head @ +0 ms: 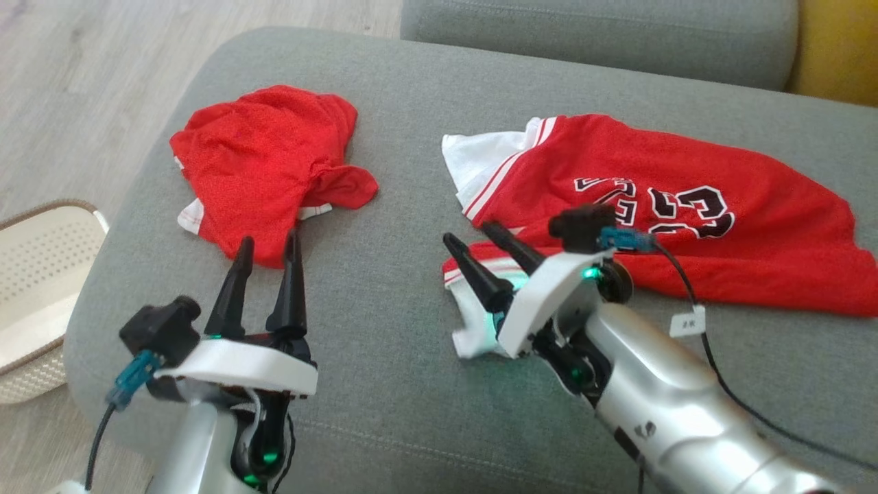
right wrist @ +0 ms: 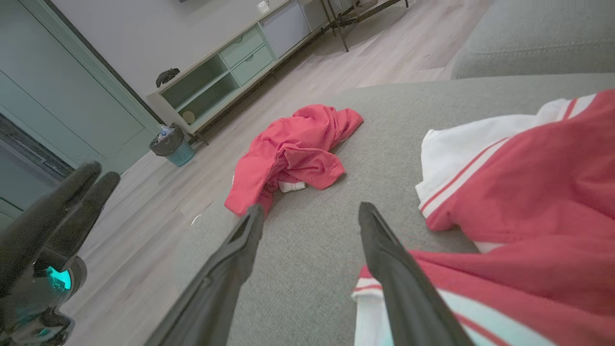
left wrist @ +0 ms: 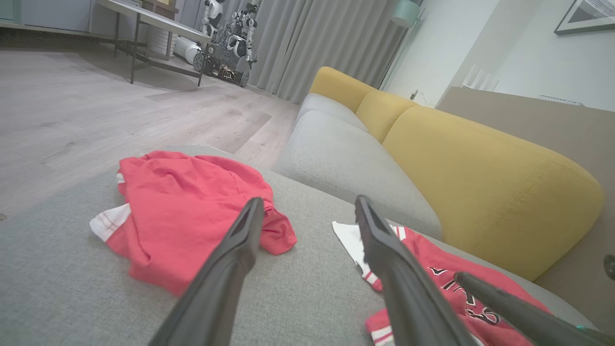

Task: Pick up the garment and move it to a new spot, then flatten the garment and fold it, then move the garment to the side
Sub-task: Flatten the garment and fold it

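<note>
A red jersey [head: 686, 206] with white trim and black numbers lies spread on the grey sofa seat [head: 398, 137], to the right. A second red garment [head: 267, 158] sits crumpled on the seat's left part. My right gripper [head: 469, 232] is open and holds nothing, its fingers over the jersey's near left hem. In the right wrist view, the right gripper [right wrist: 310, 208] points across bare seat, with the jersey [right wrist: 528, 192] beside its right finger. My left gripper [head: 269, 238] is open and empty just short of the crumpled garment [left wrist: 187, 216], which lies ahead of it.
A white perforated basket [head: 41, 274] stands on the floor off the seat's left edge. Yellow back cushions [left wrist: 480, 178] and another grey seat [head: 597, 34] border the far side. Wood floor, a small bin [right wrist: 173, 144] and a low cabinet [right wrist: 216, 81] lie beyond.
</note>
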You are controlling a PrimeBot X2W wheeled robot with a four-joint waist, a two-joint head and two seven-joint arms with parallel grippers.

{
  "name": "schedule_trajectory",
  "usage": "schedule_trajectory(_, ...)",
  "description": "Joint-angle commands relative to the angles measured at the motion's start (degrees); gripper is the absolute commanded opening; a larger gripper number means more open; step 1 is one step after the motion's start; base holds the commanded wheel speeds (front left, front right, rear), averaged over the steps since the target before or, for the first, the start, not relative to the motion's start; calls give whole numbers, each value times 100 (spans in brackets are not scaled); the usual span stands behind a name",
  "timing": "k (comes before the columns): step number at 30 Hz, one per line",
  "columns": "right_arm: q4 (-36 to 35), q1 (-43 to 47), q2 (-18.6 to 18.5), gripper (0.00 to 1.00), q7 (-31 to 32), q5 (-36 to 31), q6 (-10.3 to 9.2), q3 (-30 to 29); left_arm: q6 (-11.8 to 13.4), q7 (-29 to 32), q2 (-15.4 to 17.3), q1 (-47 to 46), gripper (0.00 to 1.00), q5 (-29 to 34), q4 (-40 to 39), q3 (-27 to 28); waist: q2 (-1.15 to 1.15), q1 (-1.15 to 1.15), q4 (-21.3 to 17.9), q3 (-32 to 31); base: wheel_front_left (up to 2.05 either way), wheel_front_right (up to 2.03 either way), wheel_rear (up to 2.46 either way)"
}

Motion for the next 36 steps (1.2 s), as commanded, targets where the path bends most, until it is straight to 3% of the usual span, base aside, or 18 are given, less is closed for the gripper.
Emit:
schedule_trajectory(1,-100,-339,91,100,-82,25,-4,78,29,-29,46,-163,100,5,-189,221,0,0,-47,-30,0,0,0)
schedule_trajectory(8,241,-623,91,100,-146,68,-4,162,37,-29,46,-118,100,34,-276,304,0,0,-405,-156,0,0,0)
schedule_trajectory(15,556,-693,91,100,-542,-572,-4,-319,25,-29,46,-85,100,68,-330,301,0,0,-850,-235,0,0,0)
schedule_trajectory(22,596,-291,-176,100,-1239,-1681,-4,-1213,18,-29,46,-89,100,3,-330,125,0,0,-1177,-190,0,0,0)
schedule_trajectory(27,263,372,-378,100,-1430,-2481,-4,-2234,14,-29,46,-108,100,-44,-261,-59,0,0,-1332,-119,0,0,0)
schedule_trajectory(32,-377,1091,-192,100,-1460,-3207,-4,-3384,43,-29,46,-133,100,-57,-15,-258,0,0,-1477,15,0,0,0)
schedule_trajectory(36,-846,1479,-12,100,-1462,-3629,-4,-3825,38,-29,46,-176,100,-85,274,-494,0,0,-1552,89,0,0,0)
